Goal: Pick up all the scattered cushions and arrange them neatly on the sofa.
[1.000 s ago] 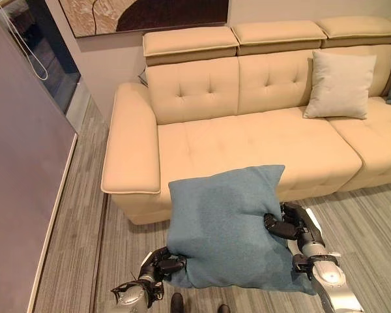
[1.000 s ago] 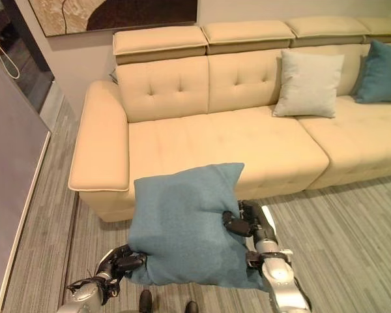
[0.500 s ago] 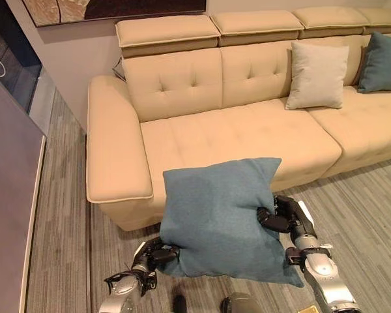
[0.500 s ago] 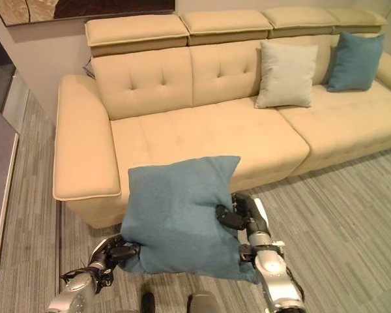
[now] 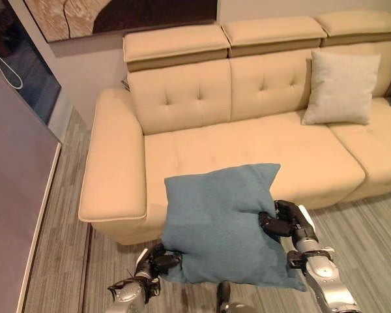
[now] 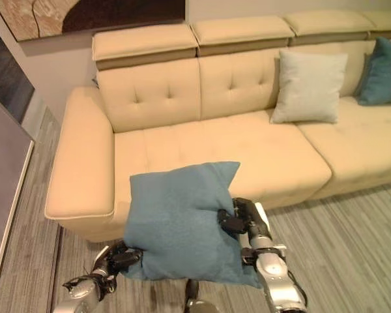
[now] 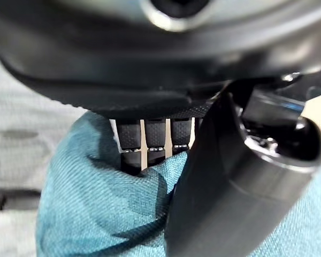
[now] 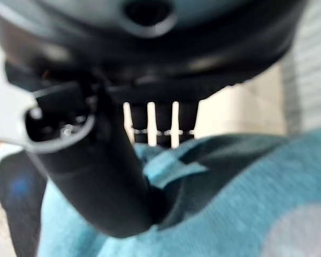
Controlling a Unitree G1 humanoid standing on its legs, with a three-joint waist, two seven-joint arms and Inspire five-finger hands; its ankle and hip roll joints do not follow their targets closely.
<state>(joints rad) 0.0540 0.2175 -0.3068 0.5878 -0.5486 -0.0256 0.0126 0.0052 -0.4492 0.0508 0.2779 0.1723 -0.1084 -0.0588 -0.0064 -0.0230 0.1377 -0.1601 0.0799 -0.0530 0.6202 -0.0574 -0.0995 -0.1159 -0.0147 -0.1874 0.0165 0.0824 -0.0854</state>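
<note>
Holding teal cushion (image 5: 218, 225) aloft before sofa (image 5: 247, 147), face upright, top corners toward the seat; left hand (image 5: 158, 261) pinching lower corner; right hand (image 5: 281, 221) gripping side edge.

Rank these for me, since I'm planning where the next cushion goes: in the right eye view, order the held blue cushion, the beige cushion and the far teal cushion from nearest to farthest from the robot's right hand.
1. Blue cushion: pinched by the right hand at its edge, in front of the sofa.
2. Beige cushion: leaning on the backrest, right of the middle.
3. Teal cushion: at the sofa's far right end.
</note>
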